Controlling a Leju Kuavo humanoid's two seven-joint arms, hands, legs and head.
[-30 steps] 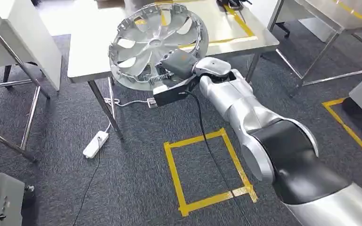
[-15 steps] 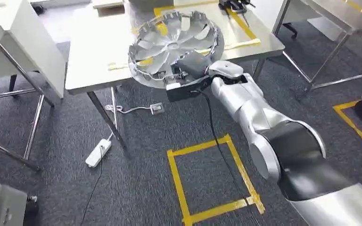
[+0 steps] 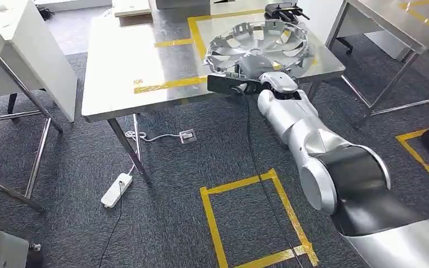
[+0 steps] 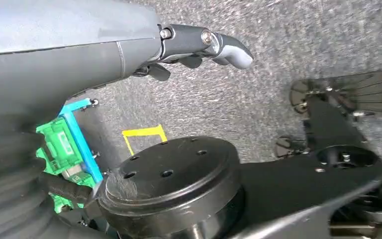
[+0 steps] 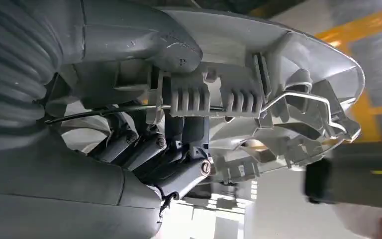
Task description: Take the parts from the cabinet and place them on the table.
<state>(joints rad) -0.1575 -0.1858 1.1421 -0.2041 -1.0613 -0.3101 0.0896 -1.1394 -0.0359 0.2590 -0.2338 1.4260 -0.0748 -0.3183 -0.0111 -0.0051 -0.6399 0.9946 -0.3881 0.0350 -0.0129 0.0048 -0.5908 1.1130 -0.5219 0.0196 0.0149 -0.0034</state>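
Note:
A silver wheel cover (image 3: 268,42) with curved spokes and a clip-lined rim lies nearly flat, low over the right part of the steel table (image 3: 139,61). I cannot tell whether it touches the tabletop. My right hand (image 3: 249,66) grips its near rim from the table's front edge. In the right wrist view the fingers (image 5: 149,149) curl under the cover's rim (image 5: 298,94) and its wire ring. My left hand (image 4: 199,42) hangs over the grey carpet with fingers apart, holding nothing.
A black device (image 3: 282,10) sits at the table's far edge, just behind the cover. Yellow tape (image 3: 170,84) marks the tabletop. A white table (image 3: 11,50) stands left and another steel table (image 3: 391,22) right. A power strip (image 3: 115,188) and a yellow tape square (image 3: 251,218) are on the floor.
The view has shifted as I closed on the table. My right hand has carried the wheel cover from the table's front edge farther in and tipped it from steeply tilted to nearly flat.

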